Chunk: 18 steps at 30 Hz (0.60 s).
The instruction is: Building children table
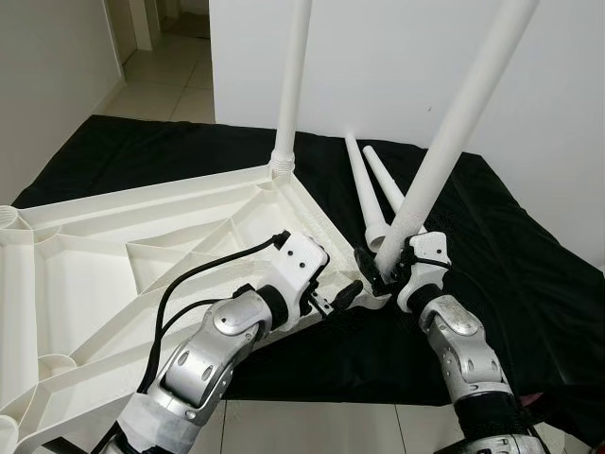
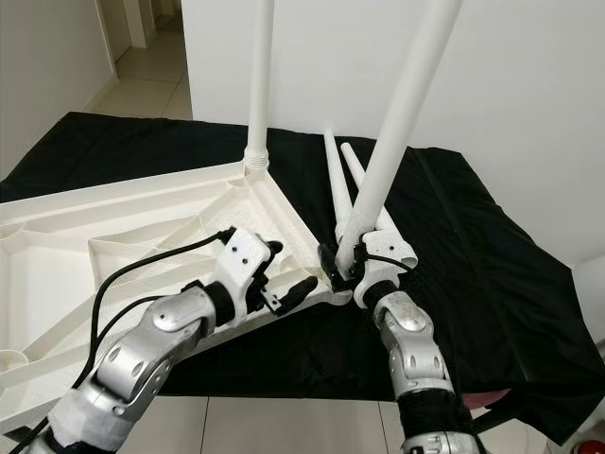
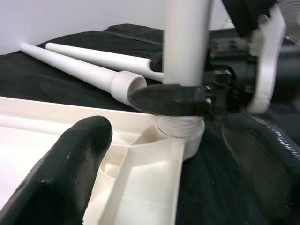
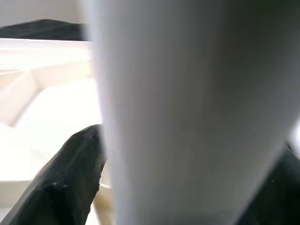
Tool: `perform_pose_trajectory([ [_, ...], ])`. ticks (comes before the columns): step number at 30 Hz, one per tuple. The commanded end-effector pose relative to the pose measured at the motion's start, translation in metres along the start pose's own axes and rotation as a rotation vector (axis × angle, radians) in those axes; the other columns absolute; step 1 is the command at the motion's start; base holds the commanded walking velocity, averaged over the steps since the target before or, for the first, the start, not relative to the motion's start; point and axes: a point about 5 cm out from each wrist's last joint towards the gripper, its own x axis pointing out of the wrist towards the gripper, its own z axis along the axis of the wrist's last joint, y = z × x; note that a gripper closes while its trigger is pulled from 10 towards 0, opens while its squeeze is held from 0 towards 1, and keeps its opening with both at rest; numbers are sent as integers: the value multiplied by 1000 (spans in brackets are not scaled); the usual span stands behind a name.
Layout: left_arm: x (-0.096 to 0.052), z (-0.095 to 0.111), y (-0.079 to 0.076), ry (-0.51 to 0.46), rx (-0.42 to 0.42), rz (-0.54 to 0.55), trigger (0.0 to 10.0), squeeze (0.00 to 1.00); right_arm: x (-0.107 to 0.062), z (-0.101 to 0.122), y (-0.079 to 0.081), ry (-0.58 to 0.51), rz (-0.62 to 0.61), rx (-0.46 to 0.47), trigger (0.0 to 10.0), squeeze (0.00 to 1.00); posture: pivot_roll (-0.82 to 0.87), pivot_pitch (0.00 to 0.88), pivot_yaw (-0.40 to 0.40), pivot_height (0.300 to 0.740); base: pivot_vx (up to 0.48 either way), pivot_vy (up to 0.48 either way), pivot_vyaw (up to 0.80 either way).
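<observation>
Left eye view: the upturned tabletop [image 1: 142, 227] lies on a black cloth [image 1: 529, 274], one leg [image 1: 293, 85] upright in its far corner. The right gripper [image 1: 380, 267] pinches a second leg [image 1: 454, 132], tilted, at the near corner socket; the left gripper [image 1: 338, 297], fingers spread, hovers near that corner. Two spare legs [image 1: 373, 184] remain on the cloth.

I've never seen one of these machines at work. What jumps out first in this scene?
A big white tabletop lies upside down on a black cloth, with one white leg standing upright at its far corner. The right gripper clasps a second, tilted leg at the near corner socket, while the left gripper sits at the tabletop's edge beside it. Two spare legs lie on the cloth.
</observation>
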Motion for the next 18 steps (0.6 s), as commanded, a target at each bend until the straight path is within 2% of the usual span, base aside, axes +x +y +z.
perform_pose_trajectory([
  [1, 0, 2, -8, -11, 2, -90, 10000, 0, 1, 1, -1, -9, 30, -9, 10000, 0, -16, 0, -95, 740, 0, 0, 0],
  [6, 0, 3, -8, -8, -4, -87, 10000, 0, 8, -1, -9, 11, 181, 6, 10000, 0, -10, 0, -99, 740, 0, 0, 0],
  [10, 0, 4, -9, -7, -4, -89, 10000, 0, 12, -4, -10, 32, 219, 0, 10000, 0, -5, 0, -99, 740, 0, 0, 0],
  [11, 0, 4, -10, -7, -4, -90, 10000, 0, 12, -6, -10, 43, 229, 4, 7961, 0, -5, 0, -99, 740, 0, 0, 0],
  [12, 0, 4, -10, -7, -3, -92, 10000, 0, 12, -8, -11, 55, 240, 7, 6627, 0, -5, 0, -99, 740, 0, 0, 0],
  [13, -1, 4, -10, -8, -3, -93, 10000, 0, 12, -11, -11, 63, 251, 13, 4549, 0, 2, 0, -101, 740, 0, 0, 0],
  [14, -1, 4, -10, -8, -2, -93, 10000, 0, 12, -12, -11, 67, 257, 17, 4549, 0, 2, 0, -101, 740, 0, 0, 0],
  [15, -1, 4, -9, -8, -1, -93, 10000, 0, 11, -14, -12, 75, 268, 19, 667, 0, 2, 0, -101, 740, 0, 0, 0],
  [16, -1, 4, -9, -8, -1, -93, 10000, 0, 11, -14, -12, 75, 268, 19, 667, 0, 2, 0, -101, 740, 0, 0, 0],
  [17, -1, 4, -8, -8, -1, -91, 10000, 0, 10, -16, -12, 84, 277, 23, 0, 0, 2, 0, -101, 740, 0, 0, 0],
  [18, -1, 4, -8, -7, -2, -90, 10000, 0, 10, -17, -13, 93, 280, 21, 0, 0, 2, 0, -101, 740, 0, 0, 0],
])
